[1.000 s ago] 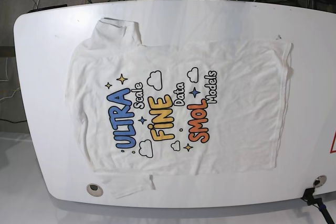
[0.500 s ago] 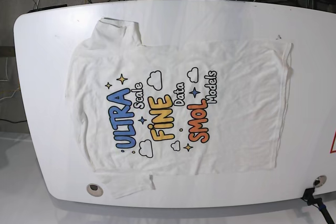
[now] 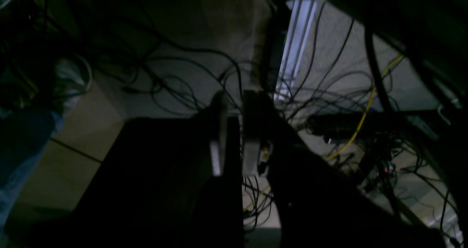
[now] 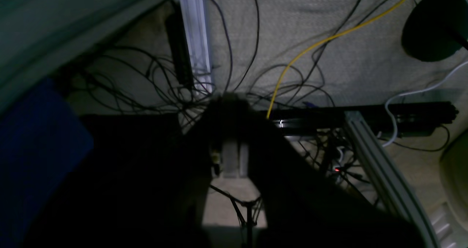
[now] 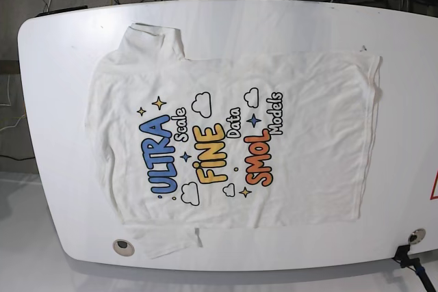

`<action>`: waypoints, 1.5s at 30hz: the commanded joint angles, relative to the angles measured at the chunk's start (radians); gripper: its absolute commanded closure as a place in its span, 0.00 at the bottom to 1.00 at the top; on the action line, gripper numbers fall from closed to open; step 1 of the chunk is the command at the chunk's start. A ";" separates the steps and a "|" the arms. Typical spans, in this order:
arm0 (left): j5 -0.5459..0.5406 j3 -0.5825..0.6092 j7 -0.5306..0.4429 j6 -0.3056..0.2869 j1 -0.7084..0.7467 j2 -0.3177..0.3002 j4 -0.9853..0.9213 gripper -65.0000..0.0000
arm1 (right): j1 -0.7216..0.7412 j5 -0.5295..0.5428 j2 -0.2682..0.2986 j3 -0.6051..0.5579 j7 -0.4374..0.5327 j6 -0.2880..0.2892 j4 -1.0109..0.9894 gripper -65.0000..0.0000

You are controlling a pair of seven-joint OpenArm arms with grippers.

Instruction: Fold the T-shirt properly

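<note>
**Shirt flat on tabletop, both claws off the work area**

Base view: I see the T-shirt (image 5: 233, 145) spread flat, print side up, on the white tabletop (image 5: 61, 100). Its collar end lies toward the view's left, its hem toward the right. One sleeve (image 5: 152, 40) points to the far edge; the other sleeve (image 5: 168, 241) reaches the near edge, just beside a round grommet (image 5: 123, 246) in the tabletop. A black clamp (image 5: 409, 259) sits at the near right corner. I find neither claw over the cloth in this view.

Left wrist view: the picture is dark. The left claw (image 3: 234, 102) hangs over a floor strewn with cables (image 3: 175, 76), a yellow cable (image 3: 360, 120) among them. Its two fingers stand close, with a narrow gap between them and nothing in it.

Right wrist view: the right claw (image 4: 231, 162) is likewise above the floor cables, near a yellow cable (image 4: 321, 39) and a pale metal rail (image 4: 380, 164). Its fingers appear pressed together and hold nothing.
</note>
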 commanded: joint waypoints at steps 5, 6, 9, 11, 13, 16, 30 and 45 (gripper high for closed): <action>0.002 0.002 -0.028 -0.021 0.108 -0.013 0.104 0.92 | -0.074 0.010 0.033 0.004 0.025 0.010 0.039 1.00; -0.001 0.004 -0.027 -0.021 0.123 -0.015 0.129 0.92 | -0.084 0.018 0.039 0.005 0.021 0.012 0.054 1.00; 0.002 0.003 -0.037 -0.020 0.165 -0.026 0.202 0.93 | -0.119 0.049 0.054 -0.001 0.012 0.012 0.101 1.00; -0.004 0.001 -0.050 -0.018 0.190 -0.036 0.240 0.94 | -0.152 0.070 0.066 -0.002 0.011 0.015 0.150 1.00; -0.027 -0.001 -0.070 -0.024 0.228 -0.055 0.298 0.95 | -0.195 0.098 0.083 -0.002 0.011 0.024 0.211 1.00; -0.054 -0.006 -0.103 -0.025 0.262 -0.082 0.327 0.94 | -0.236 0.099 0.103 0.001 0.018 0.032 0.249 1.00; -0.054 -0.050 -0.105 -0.032 0.541 -0.139 0.708 0.96 | -0.536 0.153 0.190 0.011 0.024 0.047 0.661 1.00; -0.080 -0.138 -0.037 -0.053 0.970 -0.203 1.399 0.98 | -0.930 0.319 0.308 0.070 0.006 0.054 1.324 1.00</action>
